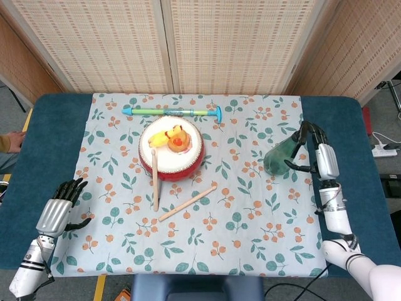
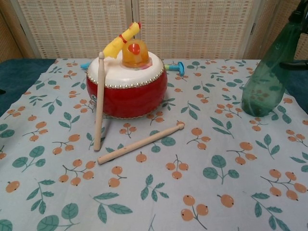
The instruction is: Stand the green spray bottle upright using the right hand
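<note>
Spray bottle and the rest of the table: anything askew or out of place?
The green spray bottle is upright: its base is on the cloth, its top beside the open right hand. One drumstick leans against the red drum. Nothing spilled or damaged.

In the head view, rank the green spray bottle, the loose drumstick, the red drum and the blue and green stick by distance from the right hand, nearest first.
1. Green spray bottle: beside the right hand, at the cloth's right edge.
2. Loose drumstick: lying mid-cloth, in front of the drum.
3. Red drum and blue and green stick, at the far edge: too close to call.
</note>
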Tool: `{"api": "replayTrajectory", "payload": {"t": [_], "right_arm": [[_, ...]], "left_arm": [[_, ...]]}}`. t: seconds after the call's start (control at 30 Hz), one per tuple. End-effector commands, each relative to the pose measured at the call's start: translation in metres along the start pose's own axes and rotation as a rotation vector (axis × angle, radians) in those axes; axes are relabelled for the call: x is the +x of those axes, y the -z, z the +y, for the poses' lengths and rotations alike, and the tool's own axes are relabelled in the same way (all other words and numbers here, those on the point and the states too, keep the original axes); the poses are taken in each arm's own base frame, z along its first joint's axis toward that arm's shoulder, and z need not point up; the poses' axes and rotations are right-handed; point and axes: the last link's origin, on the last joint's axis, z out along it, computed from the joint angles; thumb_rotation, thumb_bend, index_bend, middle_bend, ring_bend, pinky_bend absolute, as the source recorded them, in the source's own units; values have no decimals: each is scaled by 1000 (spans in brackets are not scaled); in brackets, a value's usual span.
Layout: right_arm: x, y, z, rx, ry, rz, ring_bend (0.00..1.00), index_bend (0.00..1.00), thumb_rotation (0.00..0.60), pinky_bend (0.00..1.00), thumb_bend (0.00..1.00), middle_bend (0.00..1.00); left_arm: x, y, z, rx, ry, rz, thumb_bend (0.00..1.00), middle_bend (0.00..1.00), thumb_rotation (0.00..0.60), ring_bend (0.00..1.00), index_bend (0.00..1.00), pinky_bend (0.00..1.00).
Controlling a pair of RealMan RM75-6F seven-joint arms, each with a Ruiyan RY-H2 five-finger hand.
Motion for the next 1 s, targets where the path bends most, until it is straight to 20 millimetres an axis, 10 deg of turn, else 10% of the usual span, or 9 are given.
{"api": "replayTrajectory", "payload": {"t": [0.03, 0.27, 0.73, 1.0], "right_arm": [[3, 6, 3, -11, 53, -18, 0, 0, 600, 0, 0, 21], [27, 33, 4, -28, 165, 40, 0, 0, 600, 0, 0, 0], [102, 150, 30, -402, 759, -155, 0, 0, 600, 0, 0, 0], [95, 156, 24, -385, 804, -176, 0, 0, 600, 0, 0, 0]], "left_arm": [[0, 0, 0, 0, 0, 0, 161, 0, 600, 0, 0, 62], [1, 0, 0, 0, -3, 7, 160, 0, 600, 0, 0, 62], [4, 6, 2, 2, -25, 31, 160, 0, 600, 0, 0, 62], [9, 7, 4, 7, -31, 50, 160, 0, 600, 0, 0, 63]]}}
